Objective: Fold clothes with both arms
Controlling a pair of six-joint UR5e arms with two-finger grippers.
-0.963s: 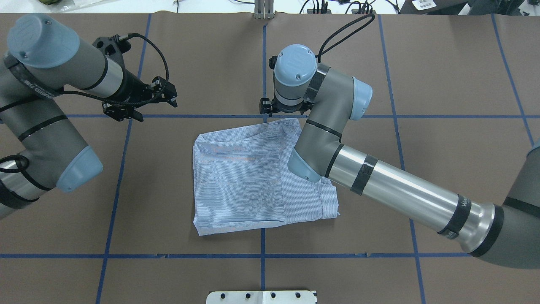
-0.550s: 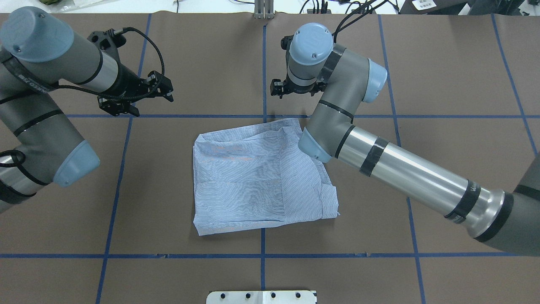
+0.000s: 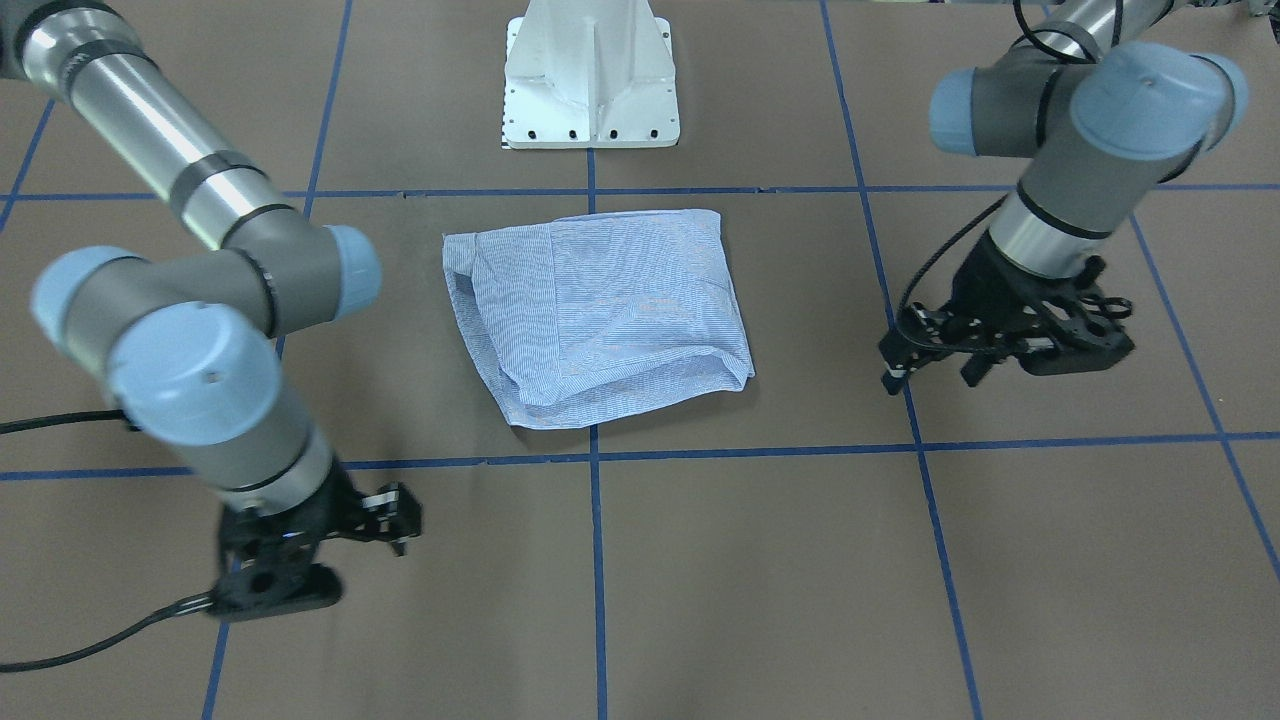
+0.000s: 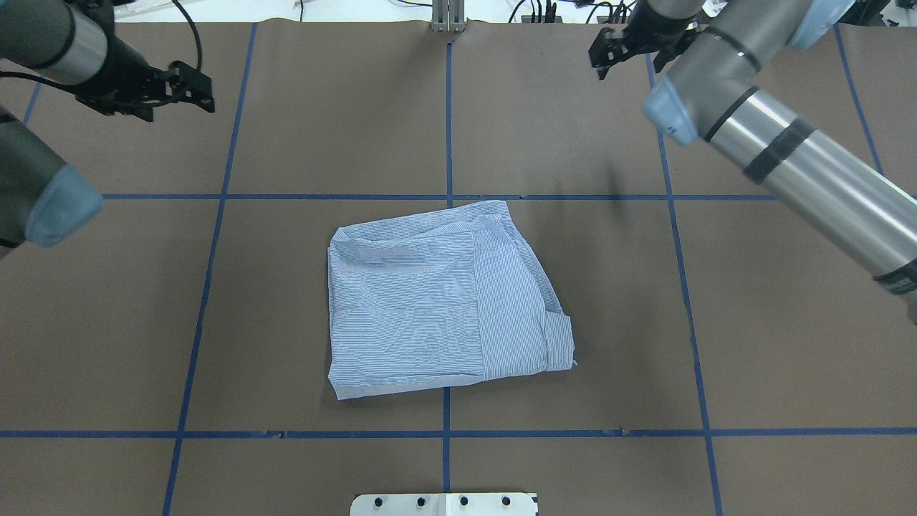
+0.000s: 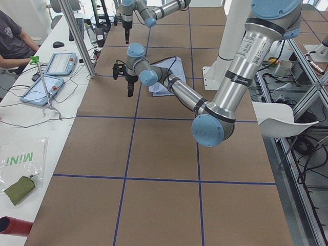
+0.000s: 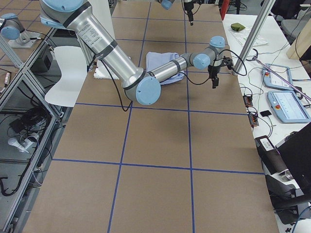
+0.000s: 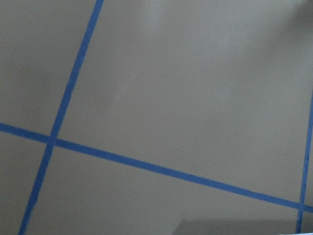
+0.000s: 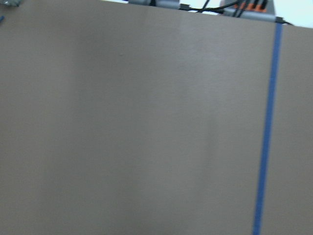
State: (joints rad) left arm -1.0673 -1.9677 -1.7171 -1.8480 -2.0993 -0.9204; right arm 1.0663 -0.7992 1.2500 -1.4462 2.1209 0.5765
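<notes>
Fingers of the left gripper (image 3: 928, 378) stand apart over the brown table (image 3: 800, 560), on the front view's right, well apart from the folded striped shirt (image 3: 600, 310) at mid-table. The right gripper (image 3: 403, 522), near left in that view, also looks parted and holds nothing. Overhead, the shirt lies centred, with both grippers far beyond it at opposite sides. The side views show the shirt between the arms. The wrist views show table and blue tape lines (image 7: 146, 166), the right one also cables and hardware at the table's edge.

Now well off the shirt (image 4: 430, 301): right pincer (image 4: 602, 63) at the far edge of the table (image 4: 322, 107), left pincer (image 4: 208, 92) farther outward.
</notes>
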